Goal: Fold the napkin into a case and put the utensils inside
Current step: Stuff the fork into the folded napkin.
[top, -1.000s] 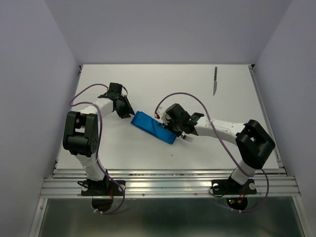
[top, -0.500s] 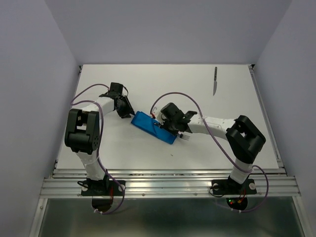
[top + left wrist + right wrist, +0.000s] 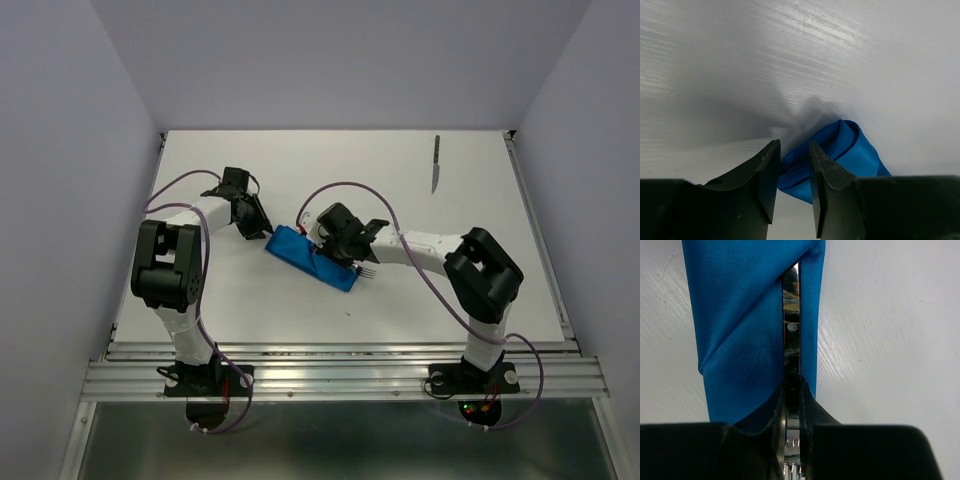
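Jaws of the right gripper (image 3: 792, 390) were pressed together on the neck of a small silver metal fork (image 3: 791, 335), its tines just behind them and its handle running straight ahead of them into the slit of a bright royal-blue cloth case (image 3: 740, 330); jaws of the left gripper (image 3: 792, 147) stood part open, and a fold of the case's far end lay in the narrow gap between them, but they were not pinching it.

Several things could go wrong from here, in my judgement; the handle might catch the soft cloth and push it into a bunch ahead of the right jaws, because the fabric is loose and lies flat on the white table (image 3: 300, 170); without a left pinch, the whole case might slide toward the left jaws instead of taking the fork; the handle showed in an open seam between two flaps, so it might ride out on top of the cloth rather than inside the pocket.

As for contents, the case held only part of the fork handle; the tines were outside it; a slim silver table knife with a dark handle (image 3: 436, 165) lay well apart from both pairs of jaws, far beyond the right ones, not yet in the case.
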`<state>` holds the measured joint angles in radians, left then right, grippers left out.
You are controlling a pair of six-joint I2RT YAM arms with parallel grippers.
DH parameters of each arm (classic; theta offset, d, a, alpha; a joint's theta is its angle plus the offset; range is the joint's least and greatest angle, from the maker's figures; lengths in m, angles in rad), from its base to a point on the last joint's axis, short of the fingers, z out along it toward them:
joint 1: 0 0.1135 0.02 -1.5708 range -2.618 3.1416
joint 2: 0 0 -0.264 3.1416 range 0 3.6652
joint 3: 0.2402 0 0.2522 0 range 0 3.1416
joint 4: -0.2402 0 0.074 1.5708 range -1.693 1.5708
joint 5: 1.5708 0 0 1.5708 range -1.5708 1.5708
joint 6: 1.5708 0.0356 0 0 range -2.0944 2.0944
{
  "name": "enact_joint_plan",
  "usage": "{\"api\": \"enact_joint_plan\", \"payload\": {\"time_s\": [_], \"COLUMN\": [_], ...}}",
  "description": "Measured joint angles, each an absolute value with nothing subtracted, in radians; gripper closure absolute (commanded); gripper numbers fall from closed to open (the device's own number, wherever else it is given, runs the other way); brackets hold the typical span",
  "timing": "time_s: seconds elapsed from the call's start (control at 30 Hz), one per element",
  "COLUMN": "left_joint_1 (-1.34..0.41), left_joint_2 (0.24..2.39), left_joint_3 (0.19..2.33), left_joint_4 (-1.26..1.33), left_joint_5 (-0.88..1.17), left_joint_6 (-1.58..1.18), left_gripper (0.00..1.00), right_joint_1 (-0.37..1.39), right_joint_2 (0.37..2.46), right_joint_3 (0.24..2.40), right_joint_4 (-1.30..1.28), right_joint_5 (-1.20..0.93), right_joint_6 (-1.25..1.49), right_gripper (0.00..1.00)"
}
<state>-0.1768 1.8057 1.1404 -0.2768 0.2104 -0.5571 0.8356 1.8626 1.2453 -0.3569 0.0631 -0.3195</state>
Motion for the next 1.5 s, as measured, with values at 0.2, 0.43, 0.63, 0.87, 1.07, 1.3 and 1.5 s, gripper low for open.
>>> {"api": "enact_joint_plan", "payload": {"time_s": [0.2, 0.43, 0.63, 0.87, 1.07, 1.3, 1.5], "left_joint_1": [-0.178, -0.185, -0.194, -0.202, -0.202, -0.202, -0.202], "left_joint_2": [1.817, 1.83, 1.832, 1.837, 1.845, 1.845, 1.849], "left_joint_3": [1.141, 1.141, 1.141, 1.142, 1.149, 1.151, 1.152], "left_joint_4": [-0.276, -0.273, -0.273, -0.269, -0.266, -0.266, -0.265], "left_joint_5": [0.22, 0.229, 0.231, 0.233, 0.234, 0.235, 0.236], "left_joint_6": [-0.556, -0.555, -0.555, -0.556, -0.556, -0.556, -0.556], "left_gripper": [0.6, 0.6, 0.6, 0.6, 0.6, 0.6, 0.6], "right_joint_1": [0.836, 0.836, 0.836, 0.836, 0.836, 0.836, 0.836], "right_joint_2": [1.898, 1.937, 1.951, 1.982, 2.005, 2.017, 2.023], "right_joint_3": [1.286, 1.327, 1.353, 1.383, 1.411, 1.436, 1.44], "right_joint_4": [-0.358, -0.358, -0.358, -0.358, -0.358, -0.356, -0.356], "right_joint_5": [0.057, 0.051, 0.047, 0.043, 0.04, 0.029, 0.025], "right_joint_6": [-0.319, -0.317, -0.311, -0.3, -0.294, -0.292, -0.292], "right_gripper": [0.99, 0.99, 0.99, 0.99, 0.99, 0.99, 0.99]}}
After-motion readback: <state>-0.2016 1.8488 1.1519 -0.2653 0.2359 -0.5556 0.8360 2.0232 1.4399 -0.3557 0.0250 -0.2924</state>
